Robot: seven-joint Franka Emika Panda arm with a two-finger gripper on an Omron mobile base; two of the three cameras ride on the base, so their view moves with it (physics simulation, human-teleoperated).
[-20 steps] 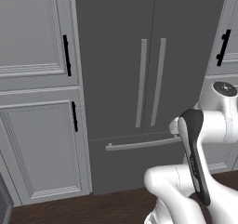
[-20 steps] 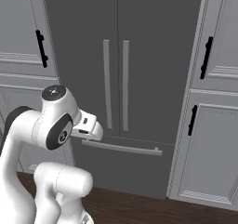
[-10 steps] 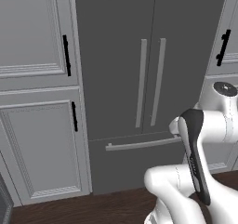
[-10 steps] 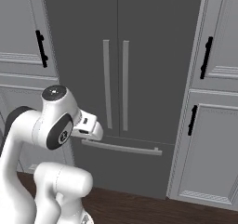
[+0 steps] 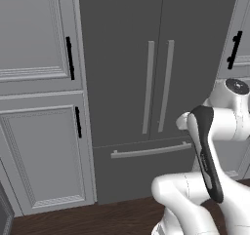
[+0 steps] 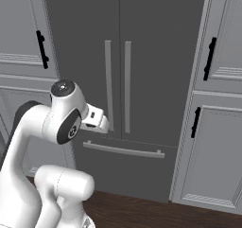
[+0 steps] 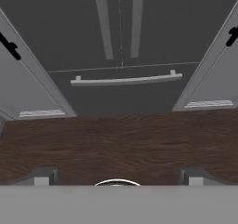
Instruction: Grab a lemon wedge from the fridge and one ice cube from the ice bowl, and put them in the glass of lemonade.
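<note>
the fridge (image 5: 156,78) stands straight ahead of the base, dark grey, both upper doors shut flush, their meeting seam running down between two long light grey vertical bar handles (image 5: 158,87). below the doors the bottom drawer (image 6: 124,168) is closed too, its horizontal handle (image 7: 125,81) standing a little proud of the front.

pale panelled cabinets (image 5: 39,107) flank the fridge on both sides, each with short black handles (image 6: 209,58) set near the edge next to the fridge. in the left base view the fridge's left edge lies tight against the cabinet side, and in the right base view its right edge does the same, so there is no gap on either flank.

dark wood floor (image 7: 119,144) runs bare from the fridge's foot back toward the robot, an open strip between the base and the drawer front.

the arm is folded close over the base, elbow raised, well apart from the fridge front. in the hand view the end effector (image 7: 118,177) looks down and forward at the drawer and floor; its two finger tips (image 7: 42,176) sit far apart at the bottom corners, jaws spread wide with nothing between them.
</note>
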